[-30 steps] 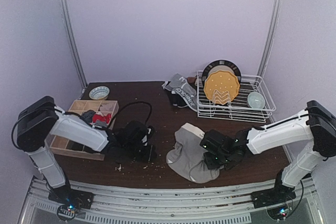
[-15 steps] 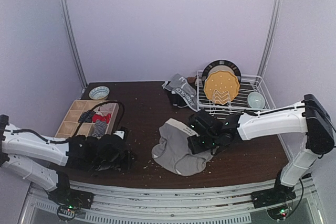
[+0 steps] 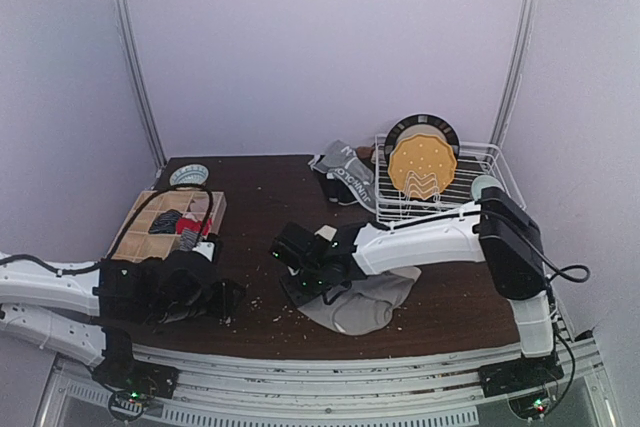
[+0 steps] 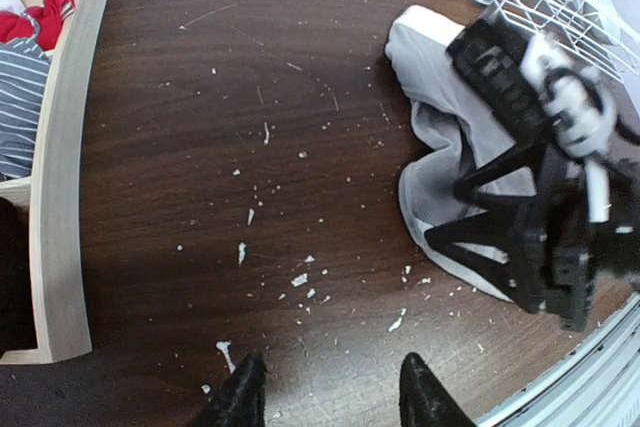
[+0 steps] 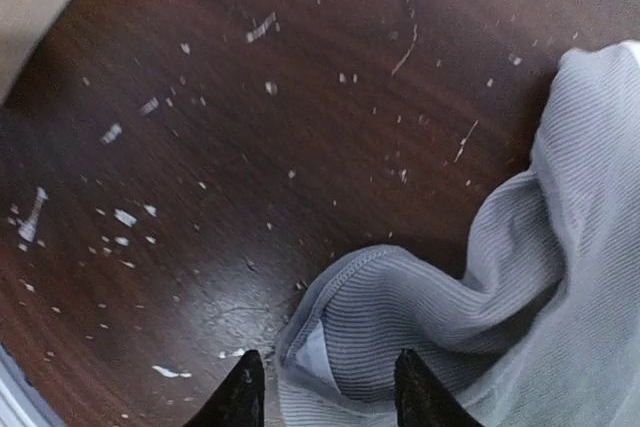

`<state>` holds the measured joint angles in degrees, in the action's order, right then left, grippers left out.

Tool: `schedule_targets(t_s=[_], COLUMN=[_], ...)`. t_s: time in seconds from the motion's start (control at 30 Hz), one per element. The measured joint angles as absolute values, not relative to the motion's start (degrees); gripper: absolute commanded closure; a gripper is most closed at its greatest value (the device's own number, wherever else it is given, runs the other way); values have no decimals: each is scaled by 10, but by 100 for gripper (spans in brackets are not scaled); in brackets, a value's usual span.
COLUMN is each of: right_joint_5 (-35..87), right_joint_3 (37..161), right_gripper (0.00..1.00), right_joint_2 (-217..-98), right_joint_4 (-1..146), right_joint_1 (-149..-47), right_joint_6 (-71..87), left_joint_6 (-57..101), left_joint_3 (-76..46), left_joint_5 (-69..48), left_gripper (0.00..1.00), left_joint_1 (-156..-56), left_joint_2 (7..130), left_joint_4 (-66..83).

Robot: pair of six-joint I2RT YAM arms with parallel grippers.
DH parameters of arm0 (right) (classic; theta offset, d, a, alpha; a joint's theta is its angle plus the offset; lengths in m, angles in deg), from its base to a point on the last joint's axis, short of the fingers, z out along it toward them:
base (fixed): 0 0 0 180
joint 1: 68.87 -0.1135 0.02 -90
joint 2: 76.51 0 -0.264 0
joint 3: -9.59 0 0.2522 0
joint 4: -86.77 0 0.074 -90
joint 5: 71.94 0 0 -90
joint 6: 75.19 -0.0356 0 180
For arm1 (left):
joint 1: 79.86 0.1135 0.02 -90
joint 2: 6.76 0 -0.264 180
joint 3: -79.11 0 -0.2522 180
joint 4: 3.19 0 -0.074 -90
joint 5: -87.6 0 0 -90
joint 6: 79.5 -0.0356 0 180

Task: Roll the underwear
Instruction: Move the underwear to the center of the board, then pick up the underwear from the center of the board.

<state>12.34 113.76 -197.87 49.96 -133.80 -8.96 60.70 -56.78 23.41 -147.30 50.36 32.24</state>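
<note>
Two arms were low over the tabletop point(image 3: 270, 209). Grey brief point(image 3: 368, 305) lay crumpled by the near edge, a bit right of centre, flat on the wood, unrolled. R arm reached across toward the middle. Right end effector point(image 5: 328, 392) sat at the brief's left side, fingers spread wide, w/ the ribbed hem bunched between the tips: cloth lay in the gap, no pinch visible. Left end effector point(image 4: 330, 399) was low by the near edge, left of centre, fingers likewise wide apart, nothing between them, only bare wood + crumbs point(image 4: 300, 279) below. It was well apart from the brief. Pile of briefs point(image 3: 345, 179), incl. one w/ a white-lettered waistband, sat at the far edge, approx mid, just beside the dish rack point(image 3: 450, 209) in the far right corner. Yellow plate point(image 3: 422, 165) stood upright in the rack. Wooden tray point(image 4: 65, 177) w/ compartments ran along the left edge, holding red + striped cloth. Small bowl point(image 3: 189, 176) sat behind it near the far left corner.
</note>
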Motion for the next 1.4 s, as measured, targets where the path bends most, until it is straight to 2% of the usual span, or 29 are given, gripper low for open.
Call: schedule_targets(t_s=[0.27, 0.43, 0.5, 0.63, 0.7, 0.93, 1.2, 1.33, 1.4], right_joint_5=[135, 147, 160, 192, 200, 178, 131, 104, 90], right_joint_3=[1142, 1081, 1035, 940, 914, 913, 907, 893, 886], right_gripper=[91, 98, 96, 61, 55, 56, 55, 54, 53], right_joint_2=[-2011, -1969, -1936, -1859, -1823, -1742, -1799, -1803, -1803], right_joint_4=[461, 464, 466, 464, 458, 503, 553, 575, 591], right_joint_1=[-1360, -1395, -1412, -1430, -1427, -1420, -1420, -1419, -1419], right_joint_6=[-58, -25, -15, -15, -17, -41, -89, -108, -114], left_joint_6=[607, 598, 593, 581, 575, 561, 567, 579, 584], left_joint_3=[-588, -595, -595, -595, -592, -544, -493, -463, -445], left_joint_5=[233, 224, 217, 203, 194, 125, 27, -5, -21], left_gripper=[56, 55, 54, 45, 40, 37, 37, 40, 46], left_joint_1=[-1473, -1473, -1473, -1473, -1472, -1430, -1367, -1339, -1326], left_joint_2=[453, 458, 474, 529, 562, 680, 801, 859, 886], left_joint_4=[334, 331, 322, 295, 279, 200, 129, 98, 75])
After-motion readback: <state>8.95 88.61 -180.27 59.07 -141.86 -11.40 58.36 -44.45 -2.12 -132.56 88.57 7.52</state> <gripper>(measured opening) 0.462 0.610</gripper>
